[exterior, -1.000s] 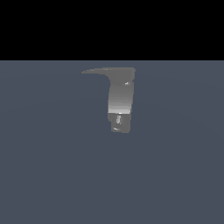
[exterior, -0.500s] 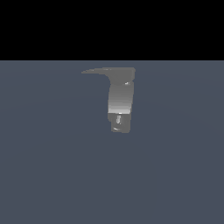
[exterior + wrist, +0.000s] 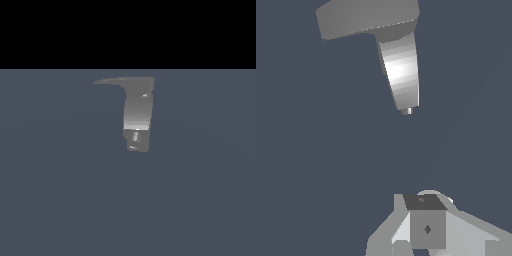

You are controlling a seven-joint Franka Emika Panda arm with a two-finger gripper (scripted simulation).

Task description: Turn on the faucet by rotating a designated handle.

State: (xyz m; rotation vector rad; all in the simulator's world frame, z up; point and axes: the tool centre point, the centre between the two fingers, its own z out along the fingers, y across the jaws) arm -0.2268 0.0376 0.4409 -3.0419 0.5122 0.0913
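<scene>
Bare floor (image 3: 60,200) surrounds the faucet (image 3: 137,112). Its handle (image 3: 112,81) tapers toward the exterior view's left. The gripper (image 3: 426,227) sits well apart (jaw opening cannot be told).

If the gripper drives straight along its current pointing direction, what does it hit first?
Probably the grey metallic faucet: in the wrist view it sits ahead of the gripper, with nothing between. Depth is unclear, so it may instead meet the flat dark-grey handle.
</scene>
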